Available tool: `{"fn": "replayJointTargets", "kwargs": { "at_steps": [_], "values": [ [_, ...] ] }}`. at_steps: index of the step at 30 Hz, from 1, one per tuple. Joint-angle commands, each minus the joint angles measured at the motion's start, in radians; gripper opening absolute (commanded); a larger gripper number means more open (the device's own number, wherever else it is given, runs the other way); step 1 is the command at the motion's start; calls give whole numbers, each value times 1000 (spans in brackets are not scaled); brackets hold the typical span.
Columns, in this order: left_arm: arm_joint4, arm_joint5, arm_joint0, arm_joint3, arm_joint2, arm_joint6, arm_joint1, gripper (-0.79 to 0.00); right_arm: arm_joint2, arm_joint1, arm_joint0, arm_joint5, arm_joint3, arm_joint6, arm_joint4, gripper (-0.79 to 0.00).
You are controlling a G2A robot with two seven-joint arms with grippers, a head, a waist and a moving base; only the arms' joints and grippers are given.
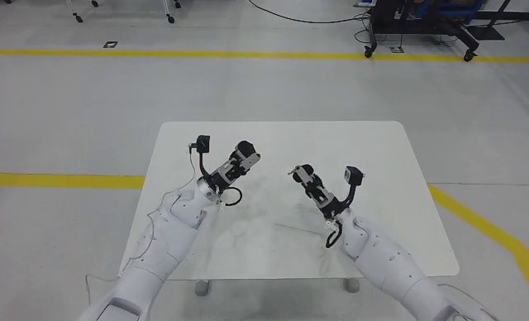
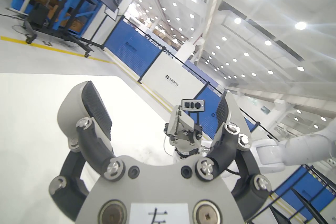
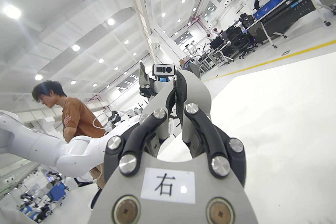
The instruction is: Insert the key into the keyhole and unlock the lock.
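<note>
Both arms hover over the white table (image 1: 372, 155), their grippers tilted up and facing each other across its middle. My left gripper (image 1: 246, 151) (image 2: 157, 93) is open, with a wide gap and nothing between its ribbed pads (image 2: 95, 107). My right gripper (image 1: 297, 172) (image 3: 178, 79) is shut; its two fingers (image 3: 195, 93) press together and I see nothing between them. In the left wrist view the right gripper (image 2: 183, 128) is farther off, pointing back. The right wrist view has the left gripper (image 3: 145, 82) beyond its own fingertips.
The table's bare white top (image 2: 26, 109) (image 3: 275, 117) stretches around and under both arms. Yellow floor lines (image 1: 248, 55) run behind the table and along its sides. A black wheeled stand (image 1: 421, 27) is far back right, off the table.
</note>
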Motion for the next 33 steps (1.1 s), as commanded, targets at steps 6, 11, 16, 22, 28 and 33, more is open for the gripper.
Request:
{"fn": "replayJointTargets", "kwargs": {
  "at_steps": [6,11,16,22,28,33],
  "values": [
    [-41,5,-12,-40,35,-146,17,-289,-23,-14,22,0,-7,163,149,-785],
    [-74,5,-18,-51,53,-190,26,-437,-8,-25,27,0,-12,178,165,-785],
    [-62,5,-29,-39,72,-218,31,-529,15,-30,17,0,-24,185,165,-785],
    [-43,5,-43,-24,95,-200,31,-529,30,-40,16,0,-14,198,151,-785],
    [-28,5,-52,-17,116,-189,33,-560,31,-56,22,0,1,210,142,-785],
    [-23,5,-59,-13,132,-180,35,-770,36,-68,28,0,16,213,134,-785]
  ]
}}
